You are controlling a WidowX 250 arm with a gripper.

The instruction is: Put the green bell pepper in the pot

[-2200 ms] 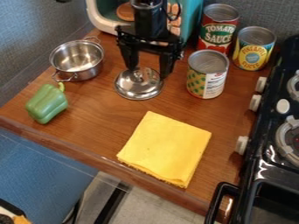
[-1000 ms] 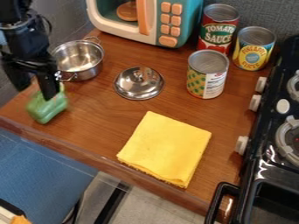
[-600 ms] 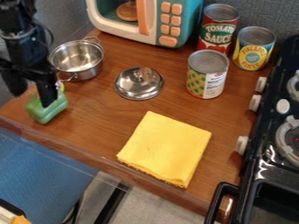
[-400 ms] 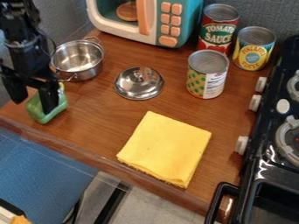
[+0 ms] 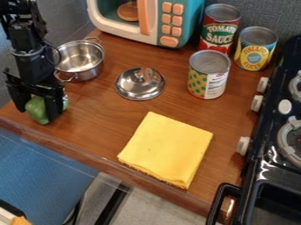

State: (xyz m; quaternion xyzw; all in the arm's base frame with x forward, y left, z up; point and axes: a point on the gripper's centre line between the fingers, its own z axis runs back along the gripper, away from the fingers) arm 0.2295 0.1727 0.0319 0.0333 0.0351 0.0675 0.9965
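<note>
The tool [image 5: 38, 113], its fingers parted, straddles the green bell pepper [image 5: 37, 109], which sits on the desk [image 5: 94, 118] near the pot [image 5: 79, 61], on its camera side, so the coming grip seems to need only an inward squeeze.

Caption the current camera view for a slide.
Open black pincer straddling the green bell pepper on the wooden counter, near the uncovered steel pot and a loose lid.
</note>
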